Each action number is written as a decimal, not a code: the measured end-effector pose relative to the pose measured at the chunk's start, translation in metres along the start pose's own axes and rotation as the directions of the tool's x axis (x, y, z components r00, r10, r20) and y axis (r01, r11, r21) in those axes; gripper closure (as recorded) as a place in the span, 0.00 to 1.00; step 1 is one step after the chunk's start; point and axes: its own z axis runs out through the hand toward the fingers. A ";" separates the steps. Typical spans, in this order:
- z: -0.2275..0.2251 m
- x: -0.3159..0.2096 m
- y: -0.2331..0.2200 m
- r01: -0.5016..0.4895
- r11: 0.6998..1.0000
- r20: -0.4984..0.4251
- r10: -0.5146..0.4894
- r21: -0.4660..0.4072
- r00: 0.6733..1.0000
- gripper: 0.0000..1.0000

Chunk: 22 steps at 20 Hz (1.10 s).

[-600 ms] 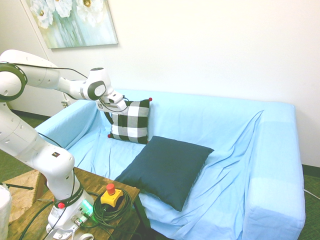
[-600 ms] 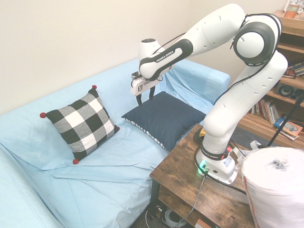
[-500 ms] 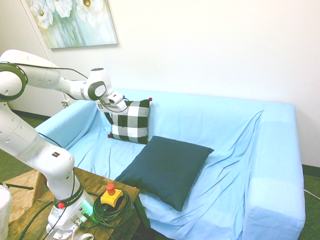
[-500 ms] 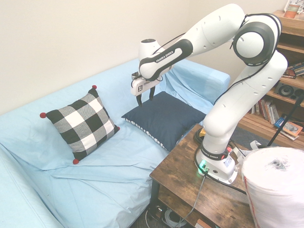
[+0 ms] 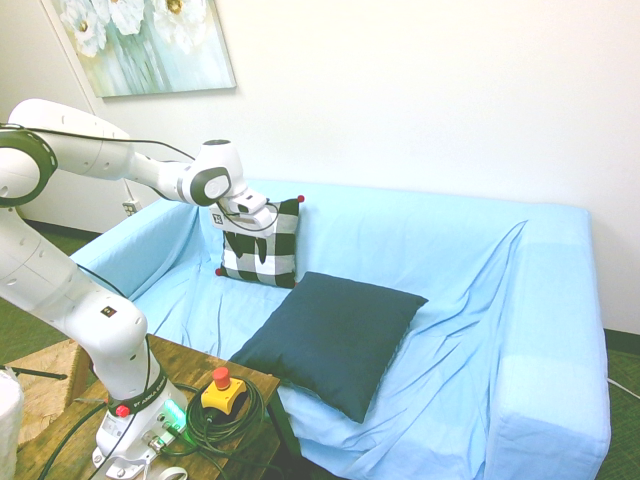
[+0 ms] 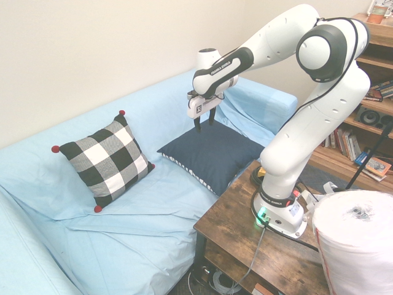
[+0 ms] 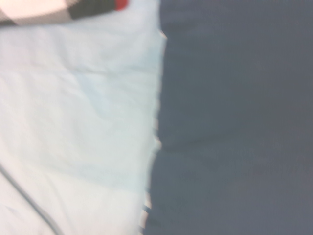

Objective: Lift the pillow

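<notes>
The pillow (image 5: 335,335) lies flat on the sofa seat with its plain dark teal face up; a striped edge (image 6: 184,167) peeks out along its near side in the second exterior view. My gripper (image 6: 204,121) hangs open high above the pillow's (image 6: 215,150) edge nearest the checked cushion, fingers pointing down, nothing between them. In the first exterior view the gripper (image 5: 248,215) shows in front of the checked cushion. The wrist view is blurred: the pillow (image 7: 234,122) fills one half, the sofa cover (image 7: 78,122) the other.
A black-and-white checked cushion (image 6: 107,160) with red pompoms leans on the sofa back beside the pillow. The light blue cover (image 5: 480,300) drapes the whole sofa. A wooden side table (image 6: 245,246) stands in front of the sofa. A shelf (image 6: 368,92) is behind the arm.
The arm has swung away from the gap between the two cushions toward the dark pillow, so the gripper now hangs over the pillow's edge nearest the checked cushion. The pillow has not moved.
</notes>
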 end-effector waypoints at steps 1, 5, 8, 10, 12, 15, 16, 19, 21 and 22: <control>0.005 0.006 0.015 0.006 1.000 0.006 -0.005 -0.012 1.000 0.00; 0.032 0.015 0.084 0.008 1.000 0.050 -0.006 -0.025 0.999 0.00; 0.055 0.011 0.122 -0.002 0.999 0.075 0.005 -0.043 0.997 0.00; 0.063 0.017 0.141 -0.012 0.999 0.083 0.016 -0.052 0.996 0.00; 0.074 0.023 0.157 -0.022 0.998 0.087 0.027 -0.059 0.996 0.00; 0.104 0.029 0.175 -0.032 0.997 0.098 0.039 -0.075 0.994 0.00; 0.117 0.030 0.181 -0.034 0.996 0.109 0.044 -0.087 0.993 0.00; 0.150 0.030 0.197 -0.032 0.992 0.136 0.048 -0.120 0.990 0.00; 0.164 0.028 0.209 -0.033 0.990 0.154 0.054 -0.135 0.987 0.00; 0.170 0.027 0.216 -0.030 0.989 0.163 0.054 -0.143 0.985 0.00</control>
